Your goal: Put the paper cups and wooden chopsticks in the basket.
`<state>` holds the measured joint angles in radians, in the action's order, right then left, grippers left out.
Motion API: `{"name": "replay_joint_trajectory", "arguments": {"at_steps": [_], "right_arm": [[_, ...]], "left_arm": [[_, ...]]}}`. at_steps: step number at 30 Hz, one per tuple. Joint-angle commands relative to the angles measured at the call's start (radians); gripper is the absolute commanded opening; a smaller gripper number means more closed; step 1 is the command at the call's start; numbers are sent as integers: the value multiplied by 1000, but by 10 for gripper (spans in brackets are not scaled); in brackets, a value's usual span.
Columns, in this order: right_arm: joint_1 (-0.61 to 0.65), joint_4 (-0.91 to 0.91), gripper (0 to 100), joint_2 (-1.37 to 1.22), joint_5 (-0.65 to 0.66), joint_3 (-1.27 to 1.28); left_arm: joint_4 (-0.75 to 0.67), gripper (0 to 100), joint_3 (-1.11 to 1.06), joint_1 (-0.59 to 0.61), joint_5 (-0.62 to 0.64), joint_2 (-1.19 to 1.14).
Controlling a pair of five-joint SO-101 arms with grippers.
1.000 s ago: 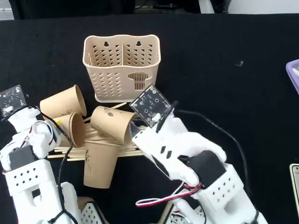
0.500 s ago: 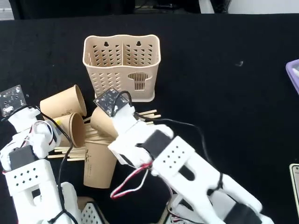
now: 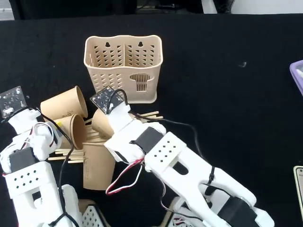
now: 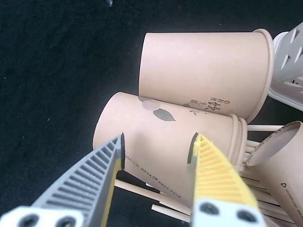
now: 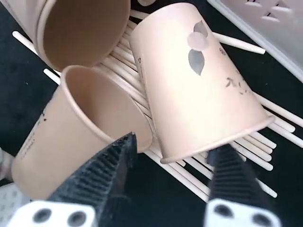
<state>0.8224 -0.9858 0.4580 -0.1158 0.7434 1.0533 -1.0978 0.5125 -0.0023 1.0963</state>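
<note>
Got the basket point(image 3: 123, 66) standing upright near the desk's point(image 3: 227, 94) back edge, left of centre. Counting at least five cups, all on their sides on the desk, bunched just in front of the basket toward the left edge, on and around a scatter of chopsticks point(image 3: 150, 115). Calling them back, second (a nested stack), middle and front.

Spotted the back cup point(image 3: 64, 105) just off the basket's front-left corner, with the second cup point(image 3: 75, 128) pressed up against it on the front-edge side. Can only half see the middle cup point(image 3: 98, 122), tucked under the right arm, just in front of the basket. Found the front cup point(image 3: 98, 165) closest to the front edge, lying across the chopsticks, mouth toward the basket.

Checked the left gripper point(image 4: 157, 150): spread apart, straddling the second cup's body, not clamped on anything. Can't tell about actual contact with the paper.

Checked the right gripper point(image 5: 176, 149) too: also spread apart, gripping nothing, hanging right over the middle cup's rim, with the front cup's open mouth just beside one finger.

Also noticed some purple thing point(image 3: 297, 75) poking in at the right edge, well apart from everything else.
</note>
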Motion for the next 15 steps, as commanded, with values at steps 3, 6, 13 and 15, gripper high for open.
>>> {"name": "replay_joint_trajectory", "arguments": {"at_steps": [3, 6, 13, 15], "right_arm": [[-75, 8, 25, 96, 233, -35], [-112, -38, 12, 193, 299, -25], [-213, -242, 11, 515, 471, -65], [-245, -301, 11, 575, 542, -101]], "left_arm": [[-5, 241, -12, 2, 3, 0], [-5, 241, -12, 5, 3, 0], [-5, 241, -12, 2, 3, 0], [-5, 241, -12, 2, 3, 0]]}}
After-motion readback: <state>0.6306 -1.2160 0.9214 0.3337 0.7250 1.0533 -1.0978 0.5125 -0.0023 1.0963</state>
